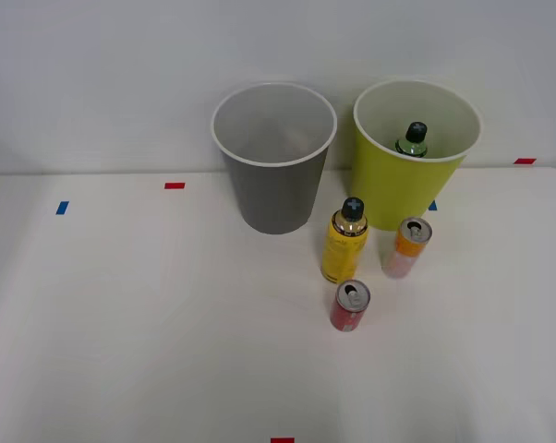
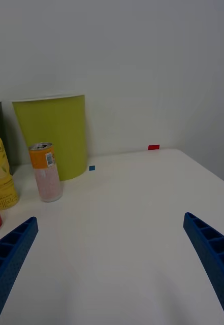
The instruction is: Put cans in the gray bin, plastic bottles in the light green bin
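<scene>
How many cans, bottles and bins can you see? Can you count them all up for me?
Cans: 2, orange-and-pink can and red can
Bottles: 2, yellow bottle and green bottle inside the light green bin
Bins: 2, gray bin and the light green one
Total: 6

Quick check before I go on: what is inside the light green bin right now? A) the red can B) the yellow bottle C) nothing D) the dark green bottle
D. In the front view the dark green bottle with its black cap stands inside the light green bin, while the yellow bottle and both cans are out on the table.
</scene>
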Controlling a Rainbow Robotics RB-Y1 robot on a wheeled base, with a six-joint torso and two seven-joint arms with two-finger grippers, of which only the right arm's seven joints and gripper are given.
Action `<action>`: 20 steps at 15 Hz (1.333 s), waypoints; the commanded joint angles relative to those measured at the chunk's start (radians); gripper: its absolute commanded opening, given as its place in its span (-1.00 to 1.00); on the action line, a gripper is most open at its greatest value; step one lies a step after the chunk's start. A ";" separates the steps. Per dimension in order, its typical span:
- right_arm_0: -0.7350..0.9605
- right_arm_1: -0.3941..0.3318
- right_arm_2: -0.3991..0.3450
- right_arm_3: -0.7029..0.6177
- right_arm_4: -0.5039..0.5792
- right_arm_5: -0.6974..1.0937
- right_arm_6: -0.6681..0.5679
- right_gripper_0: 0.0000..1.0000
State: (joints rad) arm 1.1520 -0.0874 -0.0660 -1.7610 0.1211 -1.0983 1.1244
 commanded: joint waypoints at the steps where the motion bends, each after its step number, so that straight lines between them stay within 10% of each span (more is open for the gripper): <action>1: 0.000 0.000 0.000 0.000 0.000 0.000 0.000 1.00; 20: 0.000 0.000 0.000 0.000 0.000 0.000 0.000 1.00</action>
State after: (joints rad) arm 1.1520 -0.0874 -0.0660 -1.7610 0.1212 -1.0983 1.1244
